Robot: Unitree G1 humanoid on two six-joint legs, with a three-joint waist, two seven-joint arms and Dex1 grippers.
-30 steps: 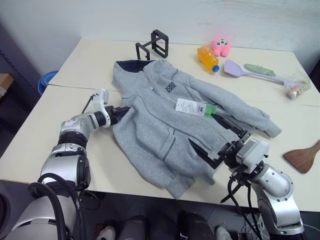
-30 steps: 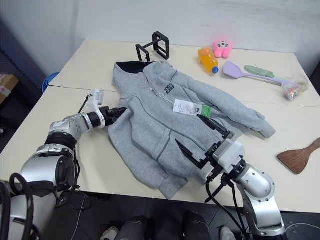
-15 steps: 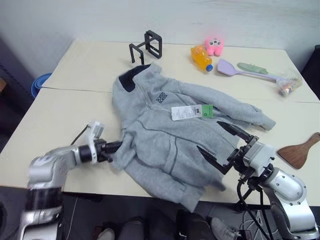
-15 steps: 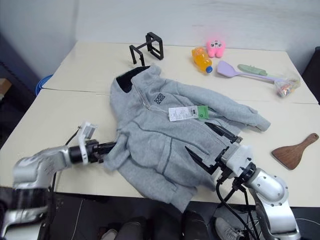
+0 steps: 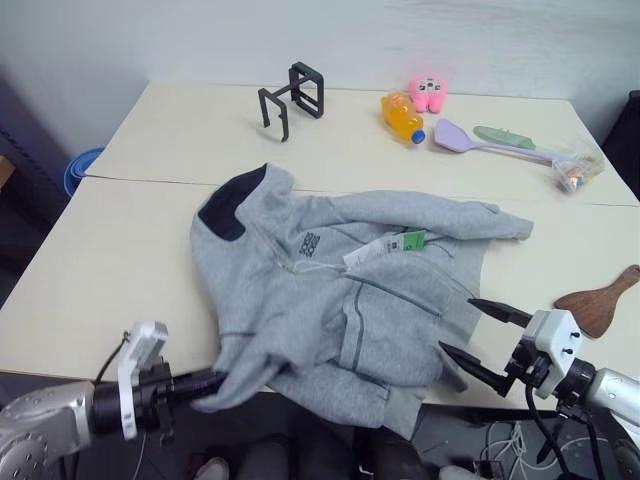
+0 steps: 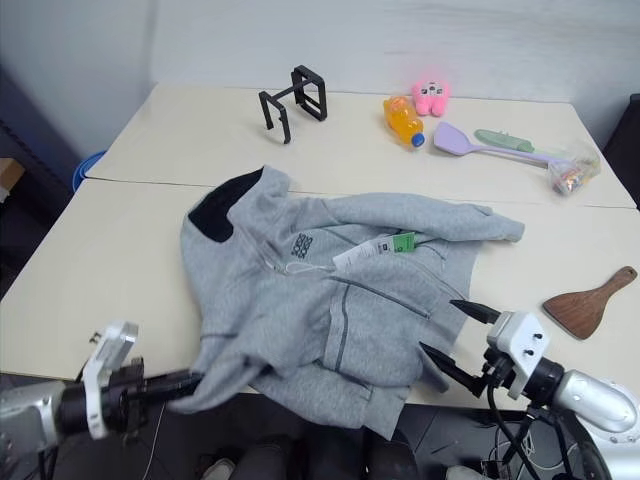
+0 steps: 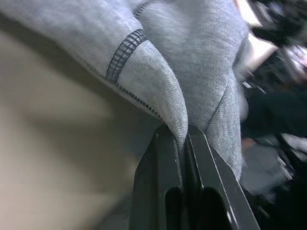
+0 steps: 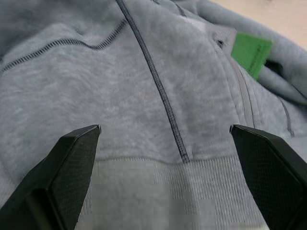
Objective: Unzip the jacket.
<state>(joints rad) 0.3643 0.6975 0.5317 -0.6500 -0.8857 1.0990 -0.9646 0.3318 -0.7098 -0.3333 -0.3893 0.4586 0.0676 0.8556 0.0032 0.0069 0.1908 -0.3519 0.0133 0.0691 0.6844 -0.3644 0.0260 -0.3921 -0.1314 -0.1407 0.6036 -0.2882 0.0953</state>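
Fleece jacket (image 5: pixel 330 300) sprawls zipped across the worktop (image 5: pixel 120 230), left end effector (image 7: pixel 184 139) clamped on a sleeve fold, right end effector (image 5: pixel 475 330) spread wide at the hem, best aimed next for the zipper pull.

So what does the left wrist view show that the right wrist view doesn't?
Left wrist view: the left gripper shut on a fold of the jacket, a dark-stitched seam above it, bare table beside it. Right wrist view: the right gripper open, over the jacket's ribbed hem, with the green hang tag beyond. Both show grey fleece with dark seams.
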